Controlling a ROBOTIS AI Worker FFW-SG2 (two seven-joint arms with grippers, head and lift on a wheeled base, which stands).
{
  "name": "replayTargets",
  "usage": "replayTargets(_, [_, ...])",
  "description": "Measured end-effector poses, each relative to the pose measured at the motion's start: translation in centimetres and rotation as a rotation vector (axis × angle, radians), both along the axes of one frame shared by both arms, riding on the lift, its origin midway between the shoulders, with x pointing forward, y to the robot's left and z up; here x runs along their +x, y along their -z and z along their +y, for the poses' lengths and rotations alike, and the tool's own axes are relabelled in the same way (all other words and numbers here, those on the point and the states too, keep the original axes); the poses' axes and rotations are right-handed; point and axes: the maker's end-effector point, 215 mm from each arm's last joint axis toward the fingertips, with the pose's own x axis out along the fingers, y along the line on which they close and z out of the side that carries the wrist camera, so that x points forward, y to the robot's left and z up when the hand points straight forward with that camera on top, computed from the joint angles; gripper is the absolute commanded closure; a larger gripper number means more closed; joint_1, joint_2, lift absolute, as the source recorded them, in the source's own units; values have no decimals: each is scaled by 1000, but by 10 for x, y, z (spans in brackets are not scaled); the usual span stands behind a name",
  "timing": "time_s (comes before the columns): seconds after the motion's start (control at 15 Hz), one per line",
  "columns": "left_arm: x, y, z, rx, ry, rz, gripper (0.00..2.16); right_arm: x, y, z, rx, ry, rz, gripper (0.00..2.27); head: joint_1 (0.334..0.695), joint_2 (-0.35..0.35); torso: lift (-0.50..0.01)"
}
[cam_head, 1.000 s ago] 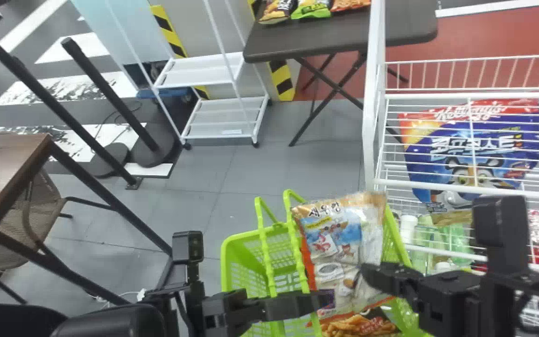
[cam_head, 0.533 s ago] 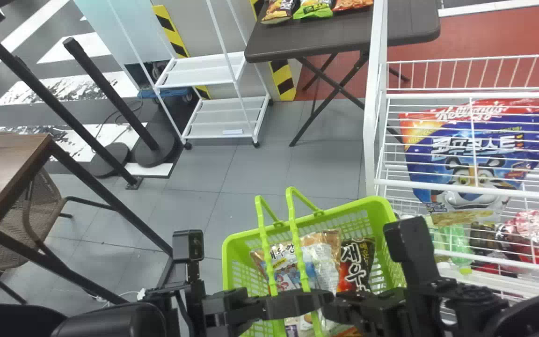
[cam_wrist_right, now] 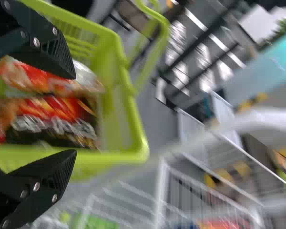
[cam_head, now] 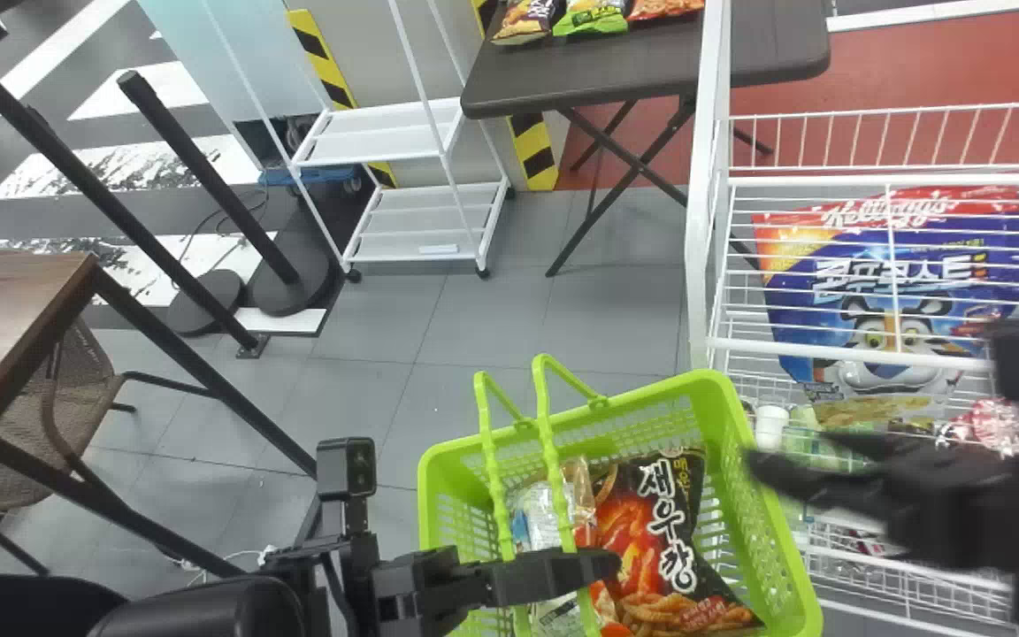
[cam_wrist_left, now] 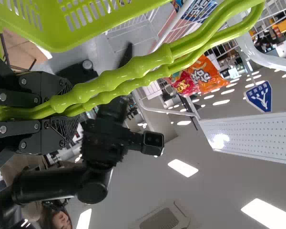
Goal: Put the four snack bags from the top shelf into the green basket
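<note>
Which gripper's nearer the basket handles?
Left: the left gripper is shut on the green handles. The right gripper is off to their right, by the basket's right rim, jaws apart.

Green basket [cam_head: 651, 395]: bright lime, with slotted walls; it sat at the near middle, just left of the white rack [cam_head: 697, 221].
Handles [cam_head: 547, 442]: both were raised, crossing above the left part of the basket.
Dark snack bag [cam_head: 647, 531]: black and red, with white lettering and a picture of fried sticks toward its near end; it lay face up inside, in the middle to right part.
Pale snack bag [cam_head: 538, 518]: whitish, partly hidden under the handles, inside just left of the dark one.
Orange snack bag [cam_wrist_left: 209, 74]: glossy, at the white rack.
Red snack bag [cam_wrist_left: 185, 85]: beside the orange one.
</note>
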Motion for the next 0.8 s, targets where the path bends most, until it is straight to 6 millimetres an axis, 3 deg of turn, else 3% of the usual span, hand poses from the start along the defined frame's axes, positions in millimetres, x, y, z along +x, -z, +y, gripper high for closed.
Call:
replayTargets(0.13, [-1,0,1,-1,-1,1,2148,57,-31,-90,-84,192,-126,43,695,90,0])
replayTargets(0.2, [-1,0,1,-1,-1,1,2148,78,-38,-120,-128,253,-163,43,695,-12,0])
replayTargets(0.33, [-2,0,-2,-5,2,1,2148,125,-43,-173,-219,355,-238,43,695,-79,0])
replayTargets(0.53, [-2,0,-4,-7,6,0,2148,184,-40,-225,-318,453,-320,53,695,-146,0])
replayTargets(0.8, [-1,-1,-3,-6,6,-1,2148,239,-36,-269,-388,553,-415,53,695,-197,0])
